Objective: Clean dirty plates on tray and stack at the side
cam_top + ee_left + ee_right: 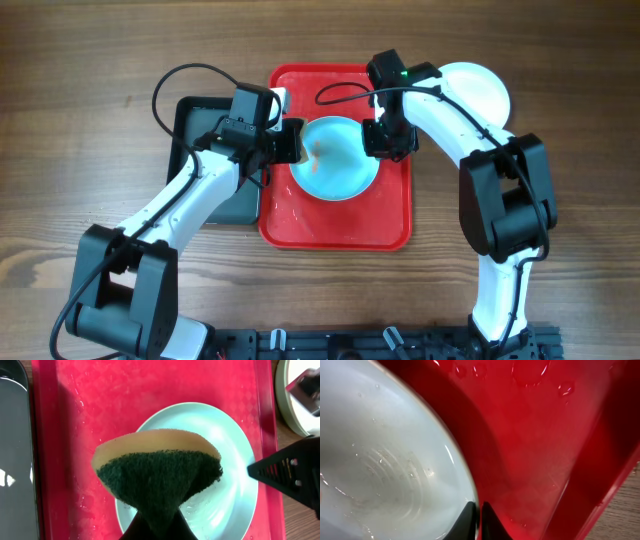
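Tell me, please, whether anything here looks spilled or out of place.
Water is beaded and smeared over the red tray around the blue plate, and the plate carries an orange smear.

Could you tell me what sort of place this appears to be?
Probably a lab bench for robot dishwashing: a wooden table, a wet red tray holding a light-blue plate, a scrubbing sponge.

No readable text, labels, brands or numbers in any view.
Small pale marks (295,472) on the black body of the right gripper (254,471), seen from the left wrist, are too small to read. A green indicator light (404,72) glows on the right arm (450,115) in the overhead view.
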`<control>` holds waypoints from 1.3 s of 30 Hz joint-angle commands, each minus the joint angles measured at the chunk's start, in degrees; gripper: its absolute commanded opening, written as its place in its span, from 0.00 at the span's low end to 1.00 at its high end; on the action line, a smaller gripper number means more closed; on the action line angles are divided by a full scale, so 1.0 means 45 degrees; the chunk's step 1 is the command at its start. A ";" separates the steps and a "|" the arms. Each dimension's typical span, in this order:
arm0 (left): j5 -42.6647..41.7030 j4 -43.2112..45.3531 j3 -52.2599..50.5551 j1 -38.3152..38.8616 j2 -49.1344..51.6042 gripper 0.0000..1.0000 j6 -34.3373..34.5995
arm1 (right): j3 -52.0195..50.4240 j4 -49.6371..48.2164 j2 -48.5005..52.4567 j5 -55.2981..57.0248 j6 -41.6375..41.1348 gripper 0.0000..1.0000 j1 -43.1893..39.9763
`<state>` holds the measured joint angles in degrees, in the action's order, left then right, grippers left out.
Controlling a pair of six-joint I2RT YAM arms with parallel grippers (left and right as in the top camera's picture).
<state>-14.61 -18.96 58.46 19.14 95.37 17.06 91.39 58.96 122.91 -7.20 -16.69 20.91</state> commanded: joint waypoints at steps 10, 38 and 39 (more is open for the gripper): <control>-0.1336 -0.0491 0.0233 -0.0287 0.0097 0.04 0.0408 | -0.0151 -0.0335 -0.0257 -0.1224 0.0860 0.04 0.0058; -0.0204 -0.2186 0.1783 -0.0194 0.2103 0.04 -0.0418 | -0.0151 -0.0340 -0.0257 -0.1175 0.0860 0.04 0.0058; -0.0199 -0.2132 0.1783 -0.0194 0.2137 0.04 -0.0418 | -0.0151 -0.0340 -0.0257 -0.1175 0.0865 0.05 0.0058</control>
<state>-16.12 -29.36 65.71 18.11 103.83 16.58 91.20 57.56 122.89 -11.57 -13.58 20.91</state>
